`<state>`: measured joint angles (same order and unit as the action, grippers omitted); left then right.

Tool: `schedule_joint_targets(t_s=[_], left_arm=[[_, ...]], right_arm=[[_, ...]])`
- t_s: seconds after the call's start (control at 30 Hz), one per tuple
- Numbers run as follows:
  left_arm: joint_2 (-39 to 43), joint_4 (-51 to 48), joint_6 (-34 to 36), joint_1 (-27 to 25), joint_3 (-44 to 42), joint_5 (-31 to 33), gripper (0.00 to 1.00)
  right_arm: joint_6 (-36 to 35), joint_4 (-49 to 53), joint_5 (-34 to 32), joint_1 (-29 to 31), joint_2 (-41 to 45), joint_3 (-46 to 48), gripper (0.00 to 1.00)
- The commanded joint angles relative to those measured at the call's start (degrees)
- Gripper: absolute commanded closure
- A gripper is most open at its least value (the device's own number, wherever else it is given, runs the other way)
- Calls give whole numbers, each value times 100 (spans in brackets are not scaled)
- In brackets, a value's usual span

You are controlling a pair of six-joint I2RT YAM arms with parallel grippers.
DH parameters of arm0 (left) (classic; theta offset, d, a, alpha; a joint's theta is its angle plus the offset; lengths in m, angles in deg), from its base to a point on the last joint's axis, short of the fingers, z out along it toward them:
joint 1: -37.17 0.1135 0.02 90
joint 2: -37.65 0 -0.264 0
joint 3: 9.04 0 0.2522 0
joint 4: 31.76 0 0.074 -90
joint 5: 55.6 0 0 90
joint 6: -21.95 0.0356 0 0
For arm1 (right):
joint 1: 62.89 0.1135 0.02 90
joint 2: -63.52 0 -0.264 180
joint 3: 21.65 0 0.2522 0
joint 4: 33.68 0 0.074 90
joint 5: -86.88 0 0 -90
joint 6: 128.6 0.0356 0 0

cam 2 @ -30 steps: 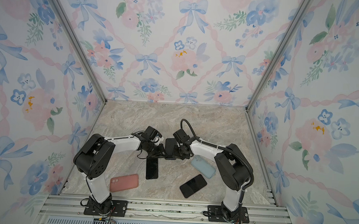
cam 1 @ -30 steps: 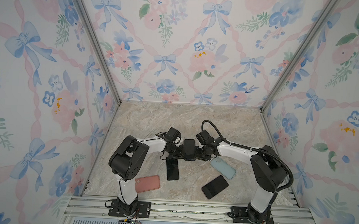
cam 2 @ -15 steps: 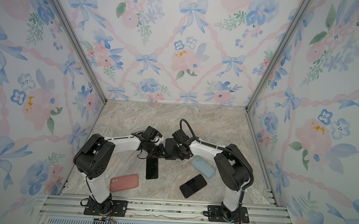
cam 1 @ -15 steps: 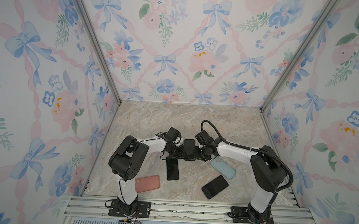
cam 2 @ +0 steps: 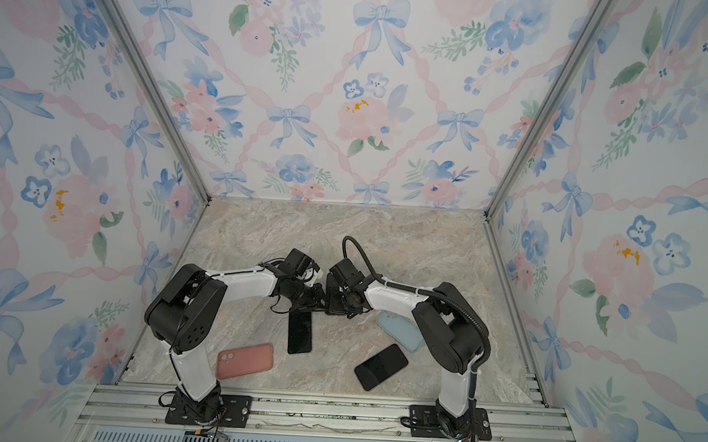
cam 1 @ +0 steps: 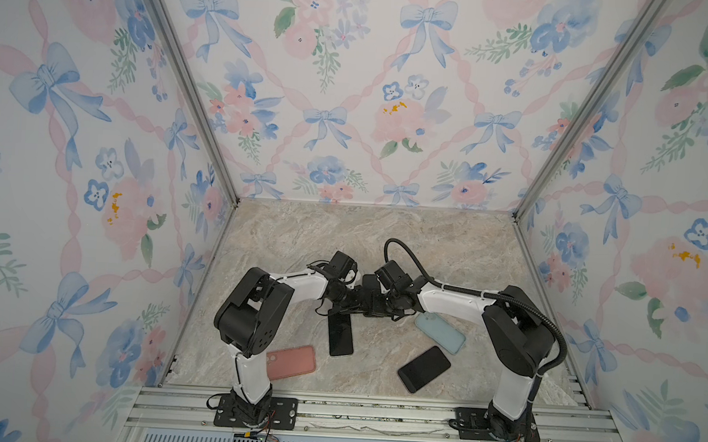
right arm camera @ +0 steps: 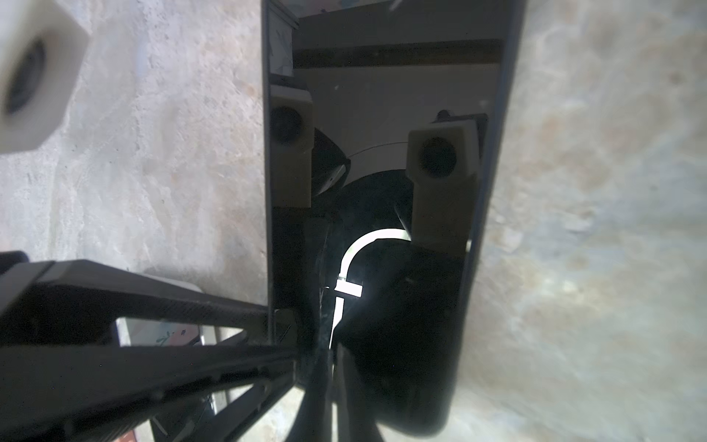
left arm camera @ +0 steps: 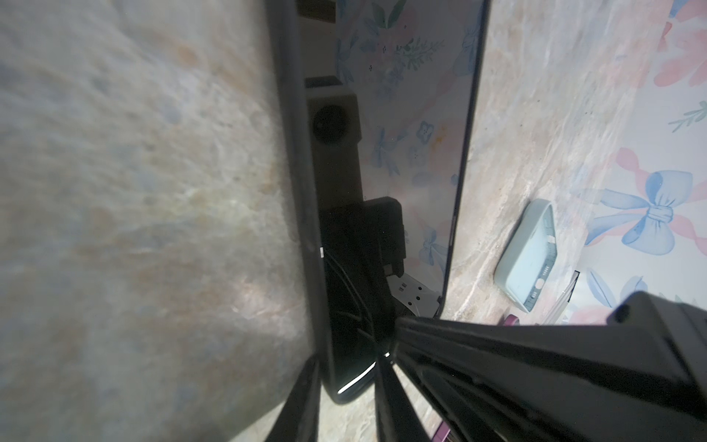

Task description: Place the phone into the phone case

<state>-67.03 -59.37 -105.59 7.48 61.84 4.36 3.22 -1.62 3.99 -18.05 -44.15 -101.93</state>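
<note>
Between the two arms, with both grippers at its front end, at the centre of both top views: glossy black slab phone (left arm camera: 413, 114), screen up and mirroring the floral wallpaper. Left gripper (cam 1: 352, 301) clamped on one short end, fingers either side of the rounded corner in the left wrist view. Right gripper (cam 1: 383, 302) nearly closed at the same end. Apparently lifted clear of the beige marble tabletop (cam 1: 343, 238), though not certain from these angles. Long axis, judging by both wrist views, running front to back, across the line between the grippers, mostly hidden under the wrists from above.

Nearest home for it: pale blue rounded phone case (cam 1: 440, 332), flat on the marble just below and right of the right gripper, long axis slanting from upper left to lower right. Right arm clearly the closer one. Salmon-pink rounded phone case (cam 1: 291, 362) well apart at lower left, beside the left arm's base, long axis near horizontal. Intended case: not to be told. Either way, probably a turn of the phone needed to match the case's long axis.

Also loose on the marble: flat black phone (cam 1: 341, 333) directly below the left gripper, long axis vertical in frame, and second flat black phone (cam 1: 423, 369) at lower right, slanted.

Against a second ago: a slight leftward creep of the right wrist toward the left one, with a narrower strip of phone visible between them. No shift in the left wrist, the loose phones or either case.
</note>
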Motion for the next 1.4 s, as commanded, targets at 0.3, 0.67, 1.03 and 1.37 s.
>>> schedule_joint_targets(t_s=[0.3,0.67,1.03,1.37], left_arm=[[264,-159,132,165,-152,76,67],[16,-583,245,122,224,156,56],[-230,-575,269,21,327,130,64],[-263,-573,298,-28,386,95,73]], right_arm=[[-842,1830,-255,-435,531,-678,68],[-933,1376,133,-642,3,-671,59],[-763,984,342,-527,-251,-396,63],[-660,862,307,-413,-333,-311,74]])
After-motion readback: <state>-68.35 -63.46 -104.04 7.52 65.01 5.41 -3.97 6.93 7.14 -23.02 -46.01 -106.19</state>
